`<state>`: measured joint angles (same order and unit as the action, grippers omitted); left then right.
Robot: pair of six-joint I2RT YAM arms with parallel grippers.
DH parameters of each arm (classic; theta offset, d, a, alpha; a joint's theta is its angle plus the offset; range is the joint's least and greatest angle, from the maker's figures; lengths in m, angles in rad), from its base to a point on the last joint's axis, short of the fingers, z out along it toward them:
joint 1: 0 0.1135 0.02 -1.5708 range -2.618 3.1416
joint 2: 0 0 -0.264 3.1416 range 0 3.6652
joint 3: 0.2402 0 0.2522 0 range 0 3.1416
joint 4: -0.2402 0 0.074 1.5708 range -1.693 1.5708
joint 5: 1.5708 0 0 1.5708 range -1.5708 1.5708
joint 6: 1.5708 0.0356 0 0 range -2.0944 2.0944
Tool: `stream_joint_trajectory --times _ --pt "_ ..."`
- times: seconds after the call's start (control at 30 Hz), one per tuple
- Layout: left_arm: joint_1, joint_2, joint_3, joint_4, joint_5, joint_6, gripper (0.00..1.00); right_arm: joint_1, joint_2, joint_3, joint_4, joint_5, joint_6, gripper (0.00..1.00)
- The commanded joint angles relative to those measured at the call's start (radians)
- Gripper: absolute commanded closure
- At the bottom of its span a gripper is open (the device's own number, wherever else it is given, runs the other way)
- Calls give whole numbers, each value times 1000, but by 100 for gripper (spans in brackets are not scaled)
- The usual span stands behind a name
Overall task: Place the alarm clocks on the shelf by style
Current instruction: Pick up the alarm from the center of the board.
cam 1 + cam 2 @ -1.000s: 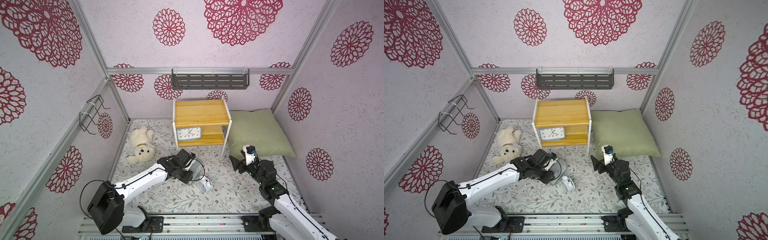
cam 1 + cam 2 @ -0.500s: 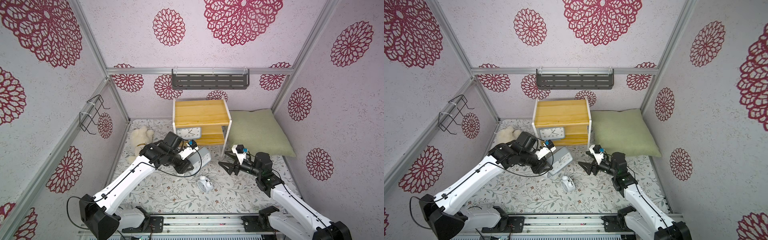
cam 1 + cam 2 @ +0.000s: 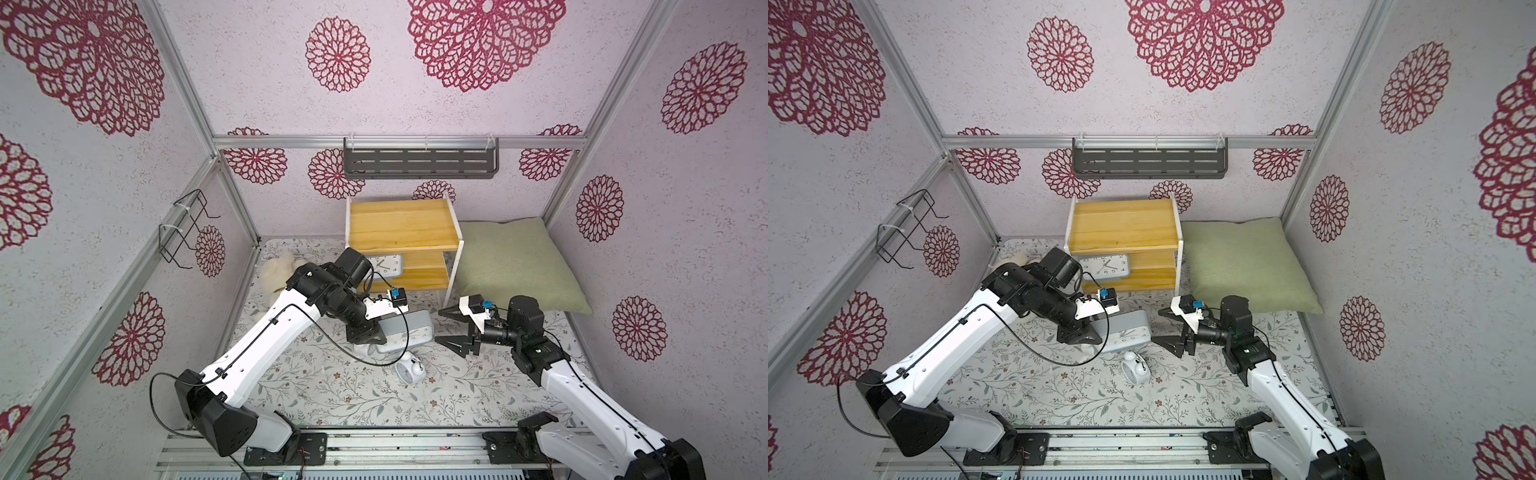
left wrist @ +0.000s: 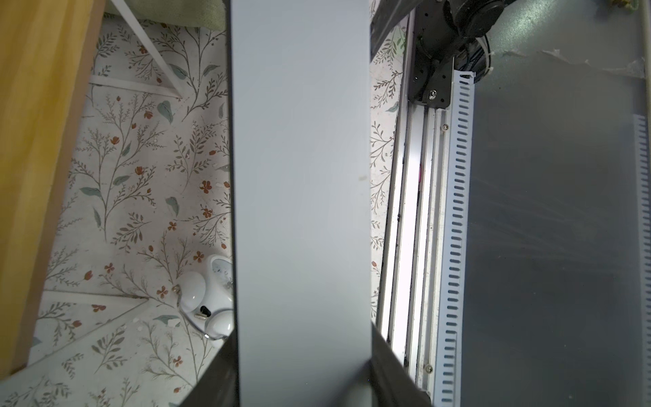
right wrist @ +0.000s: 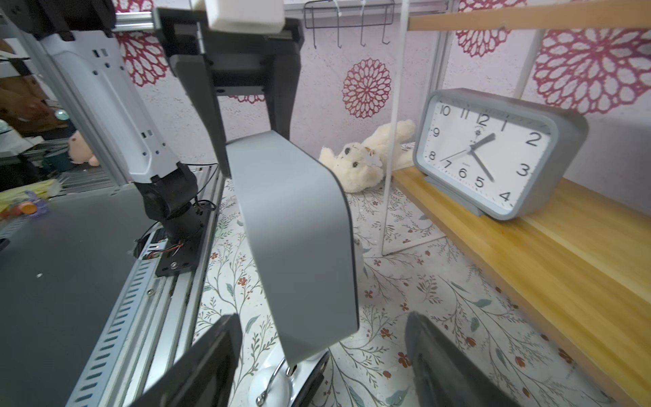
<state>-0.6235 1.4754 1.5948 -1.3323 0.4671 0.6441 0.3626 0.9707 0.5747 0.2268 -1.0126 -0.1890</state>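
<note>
Reaching left arm (image 3: 266, 332) gripping grey clock (image 3: 409, 334)

**Camera setup, quick rundown**

Both top views sit high at the front, looking down and back at the shelf (image 3: 401, 226) against the rear wall, so they overlap almost fully. Left wrist cam is jammed right up against the held grey clock (image 4: 301, 197). Right wrist cam sits low, facing that same clock (image 5: 299, 243) and the shelf's lower board (image 5: 549, 253).
</note>
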Motion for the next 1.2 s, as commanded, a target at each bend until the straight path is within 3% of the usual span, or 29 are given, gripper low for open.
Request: stream_joint_trajectory --times 0.0,0.4,0.7,0.8,1.0,1.17 --pt "5 45 79 -70 63 136 68 -4 13 40 -15 -114 -33 21" --pt "4 253 298 -209 128 213 68 -1 30 54 -15 -121 -41 25" --pt "4 275 333 -214 130 208 66 -1 37 47 -26 -107 -53 49" --pt "5 271 331 -198 129 182 60 -2 26 37 -13 -61 -45 58" --pt "16 233 286 -83 73 51 32 -4 -41 -15 61 73 38 65" --pt "54 100 138 170 -12 -110 24 -5 -150 -80 61 220 115 66"
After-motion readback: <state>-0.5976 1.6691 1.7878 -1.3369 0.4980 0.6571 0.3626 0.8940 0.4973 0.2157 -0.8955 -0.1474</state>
